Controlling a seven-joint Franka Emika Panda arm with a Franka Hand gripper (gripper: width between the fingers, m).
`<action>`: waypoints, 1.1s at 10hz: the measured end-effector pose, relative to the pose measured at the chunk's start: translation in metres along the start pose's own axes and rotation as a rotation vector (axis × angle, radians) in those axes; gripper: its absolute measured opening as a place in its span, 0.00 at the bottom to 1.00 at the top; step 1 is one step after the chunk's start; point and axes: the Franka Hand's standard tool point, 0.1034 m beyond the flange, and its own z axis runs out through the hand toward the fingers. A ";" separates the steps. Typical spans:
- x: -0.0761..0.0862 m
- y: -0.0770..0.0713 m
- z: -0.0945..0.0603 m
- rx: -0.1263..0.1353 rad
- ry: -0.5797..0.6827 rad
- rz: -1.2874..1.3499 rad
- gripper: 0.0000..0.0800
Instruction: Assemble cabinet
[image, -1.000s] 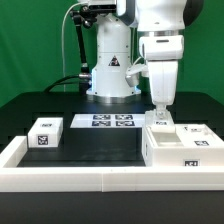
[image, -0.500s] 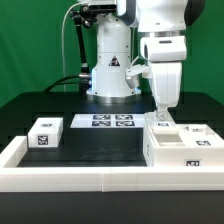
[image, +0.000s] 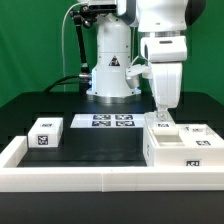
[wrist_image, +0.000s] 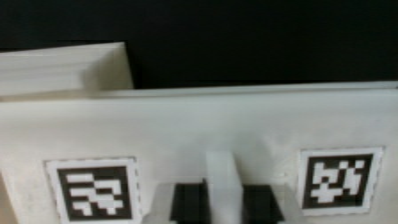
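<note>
The cabinet (image: 182, 146), a large white box with square tags, lies at the exterior view's right against the front rail. My gripper (image: 160, 112) points straight down onto its far left top edge. In the wrist view the cabinet (wrist_image: 214, 120) fills the lower part of the picture, with a tag on either side of my gripper (wrist_image: 222, 197). My two dark fingers (wrist_image: 185, 203) stand close together, with a thin white upright part of the cabinet pinched between them. A small white tagged block (image: 45, 133) lies apart at the exterior view's left.
The marker board (image: 110, 121) lies flat at mid table in front of the arm's base (image: 110, 75). A low white rail (image: 90, 181) edges the table's front and left side. The table top is black.
My gripper has shifted a little toward the exterior view's right. The cabinet has shifted slightly right too; the small block has not visibly moved.
</note>
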 end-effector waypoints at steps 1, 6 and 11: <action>0.000 0.007 0.000 -0.006 0.004 0.004 0.09; 0.000 0.033 -0.001 -0.019 0.010 -0.012 0.09; -0.002 0.057 -0.002 0.000 0.010 -0.071 0.09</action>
